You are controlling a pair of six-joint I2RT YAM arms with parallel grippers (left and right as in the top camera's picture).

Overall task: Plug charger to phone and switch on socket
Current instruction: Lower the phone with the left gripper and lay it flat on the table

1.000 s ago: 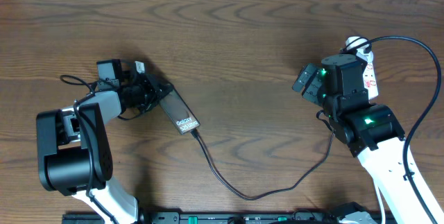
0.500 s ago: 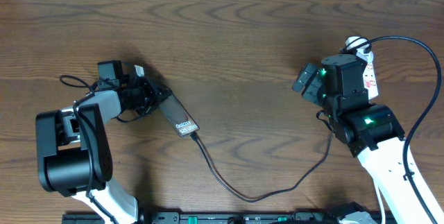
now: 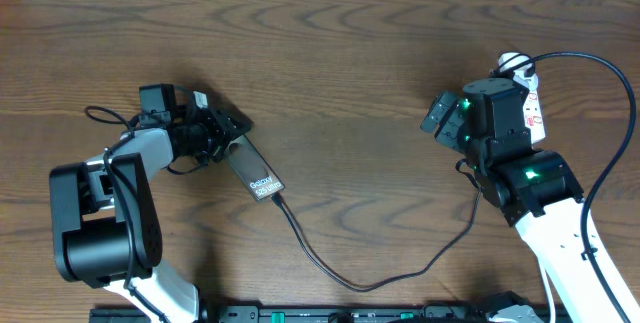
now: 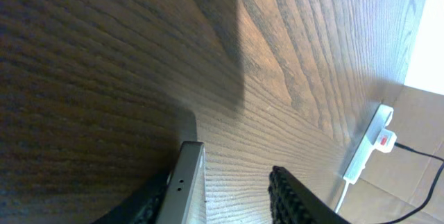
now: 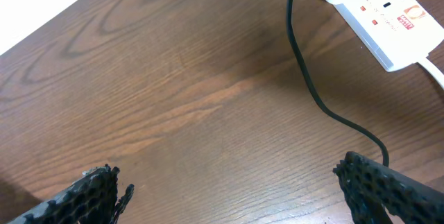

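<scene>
Now the left gripper [image 3: 228, 133] stands at the upper end of the phone [image 3: 254, 171] with its jaws apart. In the wrist view the phone's edge lies close to one jaw and a clear gap separates it from the other, so nothing is clamped. The phone lies flat and diagonal in the left half of the tabletop [image 3: 340, 53], well apart from every edge. I think the gripper is at that end because from there the phone can be steadied against the push of a connector.

The charger [image 3: 320, 263] meets the lower end of the phone. Its tip seems to be seated, though it is too small to be sure. The cable makes a loose curve toward the front edge and then goes up under the right arm.

The socket [image 5: 381, 19] lies near the right edge, partly hidden by that arm in the overhead view. The right gripper [image 5: 232, 179] hovers over bare wood just beside it, jaws wide apart and holding nothing, probably waiting for the switch. The position of the switch I cannot tell.

The middle of the tabletop gives much free room. The way to the socket is short, but the cable crosses it and the right edge is close behind. A press from above therefore looks safer than a push sideways.
</scene>
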